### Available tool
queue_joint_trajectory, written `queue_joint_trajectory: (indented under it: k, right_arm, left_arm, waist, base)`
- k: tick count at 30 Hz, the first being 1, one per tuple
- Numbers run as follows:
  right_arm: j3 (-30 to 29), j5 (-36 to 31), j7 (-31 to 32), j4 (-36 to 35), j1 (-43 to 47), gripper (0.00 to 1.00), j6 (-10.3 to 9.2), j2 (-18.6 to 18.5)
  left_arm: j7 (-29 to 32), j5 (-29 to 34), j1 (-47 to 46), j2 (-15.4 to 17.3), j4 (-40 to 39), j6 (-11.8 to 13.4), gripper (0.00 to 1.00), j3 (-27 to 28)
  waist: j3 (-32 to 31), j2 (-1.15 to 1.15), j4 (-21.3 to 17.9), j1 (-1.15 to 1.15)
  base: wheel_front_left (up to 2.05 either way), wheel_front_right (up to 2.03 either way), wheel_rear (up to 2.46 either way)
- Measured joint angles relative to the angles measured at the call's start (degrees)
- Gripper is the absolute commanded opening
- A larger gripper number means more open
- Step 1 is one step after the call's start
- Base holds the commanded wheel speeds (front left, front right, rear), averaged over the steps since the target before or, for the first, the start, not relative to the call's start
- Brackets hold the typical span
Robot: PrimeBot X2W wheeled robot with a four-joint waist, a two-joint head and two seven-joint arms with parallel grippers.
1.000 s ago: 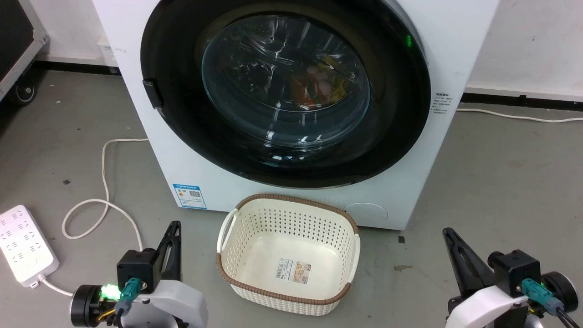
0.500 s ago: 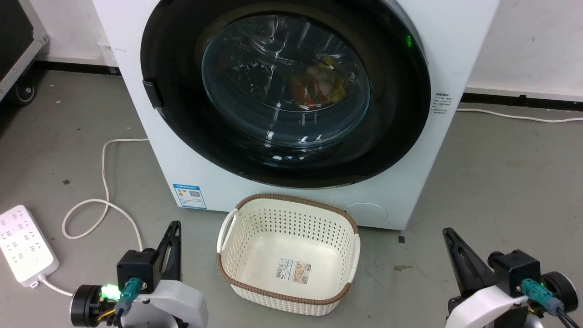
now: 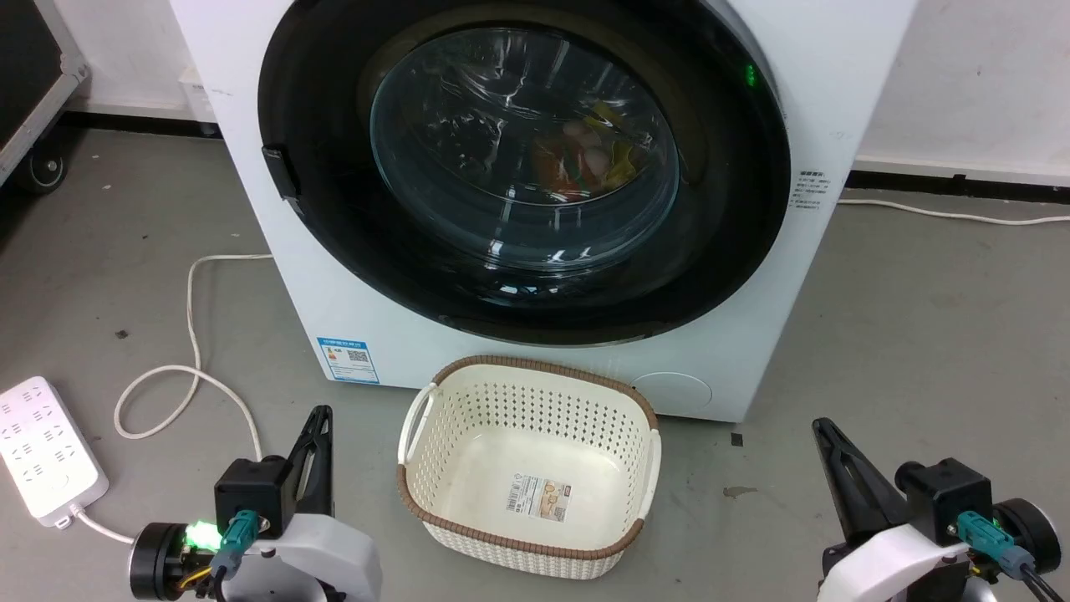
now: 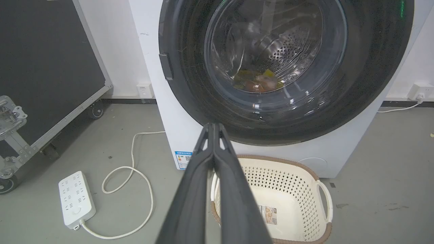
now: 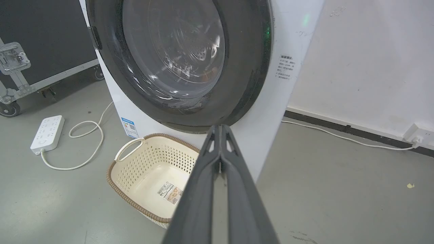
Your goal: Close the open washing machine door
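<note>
From the head view, the washing machine door (image 3: 522, 159) lies flat against the front of the washing machine (image 3: 401, 351). Its black ring sits flush all round, with no gap I can make out, and the small latch tab (image 3: 280, 171) is on its left edge. A green light (image 3: 750, 75) glows at the upper right of the ring. The left gripper (image 3: 320, 418) and the right gripper (image 3: 823, 428) sit low on either side, well apart from the machine, with an empty cream basket (image 3: 418, 493) on the floor between them. A white power strip (image 3: 46, 451) lies off to the left.

In the left wrist view, that gripper's two fingers (image 4: 193, 189) are pressed together to a single tip and hold nothing. They point towards the lower rim of the door. Through the glass I can see the steel drum and some coloured laundry.

The right wrist view shows the same thing from the hinge side. Its fingers (image 5: 200, 203) meet at the tip and are empty, and the door edge looks snug against the white panel.

To my eye the closing is as good as done, and all that remains is to check that the latch has caught. If it hasn't, the next move is a firm push with closed fingertips on the black rim near the latch side, not on the glass bowl.
</note>
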Motion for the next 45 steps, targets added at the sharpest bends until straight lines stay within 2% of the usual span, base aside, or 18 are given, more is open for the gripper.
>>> queue_joint_trajectory:
  k: [45]
  right_arm:
    - [0.0, 0.0, 0.0, 0.0, 0.0, 0.00, 0.00, 0.0]
  left_arm:
    - [0.0, 0.0, 0.0, 0.0, 0.0, 0.0, 0.00, 0.0]
  waist:
    - [0.0, 0.00, 0.0, 0.00]
  base:
    - [0.00, 0.00, 0.00]
